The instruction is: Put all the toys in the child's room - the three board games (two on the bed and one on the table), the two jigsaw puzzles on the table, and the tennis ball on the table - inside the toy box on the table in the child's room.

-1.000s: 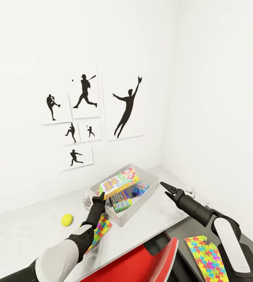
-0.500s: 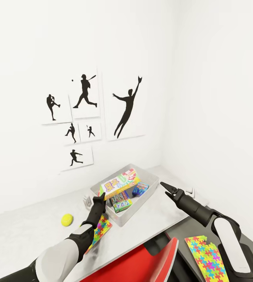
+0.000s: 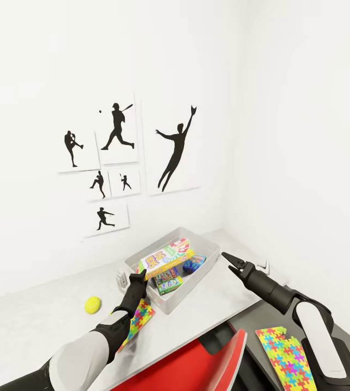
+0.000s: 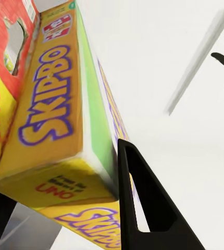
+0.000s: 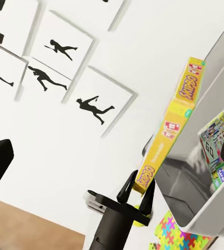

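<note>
Board game (image 3: pixel 166 259) in left claw (image 3: pixel 138 275)

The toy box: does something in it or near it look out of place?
Yes. A yellow board game sits tilted over the toy box, one end up and held by the left gripper, not lying flat inside. One jigsaw puzzle lies on the dark side desk.

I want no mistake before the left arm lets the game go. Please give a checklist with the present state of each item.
1. Left tool grips the game: ok.
2. Game over the box: ok, its near end at the rim.
3. Game level: not ok, tilted.
4. Room in box: cannot tell; other games lie inside.
5. Right tool clear of box: ok, open beside it.
6. Ball, puzzles put away: not ok.
</note>
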{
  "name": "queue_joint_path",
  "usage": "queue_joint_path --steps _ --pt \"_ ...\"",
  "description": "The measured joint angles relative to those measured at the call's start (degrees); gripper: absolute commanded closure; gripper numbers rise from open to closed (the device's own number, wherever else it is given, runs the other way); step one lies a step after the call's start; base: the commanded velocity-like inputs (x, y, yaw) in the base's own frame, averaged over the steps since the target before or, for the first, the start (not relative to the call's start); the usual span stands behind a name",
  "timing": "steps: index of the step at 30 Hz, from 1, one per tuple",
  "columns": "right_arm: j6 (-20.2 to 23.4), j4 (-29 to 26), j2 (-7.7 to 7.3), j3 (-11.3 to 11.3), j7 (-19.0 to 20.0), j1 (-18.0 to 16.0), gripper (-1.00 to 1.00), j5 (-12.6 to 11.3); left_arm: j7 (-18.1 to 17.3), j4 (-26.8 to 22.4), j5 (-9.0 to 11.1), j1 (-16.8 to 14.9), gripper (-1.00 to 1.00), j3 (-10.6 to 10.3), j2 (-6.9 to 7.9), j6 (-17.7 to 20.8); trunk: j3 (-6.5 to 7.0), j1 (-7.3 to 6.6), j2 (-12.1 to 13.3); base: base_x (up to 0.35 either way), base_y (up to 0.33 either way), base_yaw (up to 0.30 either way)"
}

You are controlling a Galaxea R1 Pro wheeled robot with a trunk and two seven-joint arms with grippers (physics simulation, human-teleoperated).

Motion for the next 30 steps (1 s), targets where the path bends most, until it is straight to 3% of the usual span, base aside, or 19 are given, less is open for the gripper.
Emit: queue_joint_path --steps 16,25,30 --pt "0.0 -0.06 0.0 0.0 0.01 0.02 -1.0 0.0 -0.96 -0.35 -0.06 0.0 -1.0 0.08 0.0 1.0 0.0 0.0 0.0 0.0 0.0 0.0" --pt "0.0 -0.07 0.0 0.0 0.0 0.0 -1.0 0.0 -1.41 -0.99 -0.06 0.0 -1.0 0.34 0.0 8.36 0.0 0.0 0.0 0.0 0.0 0.0" --pt "0.0 -0.06 0.05 0.0 0.0 -0.01 -1.0 0.01 -4.59 -4.8 0.08 0.05 -1.0 0.0 0.01 12.95 0.0 0.0 0.0 0.0 0.0 0.0"
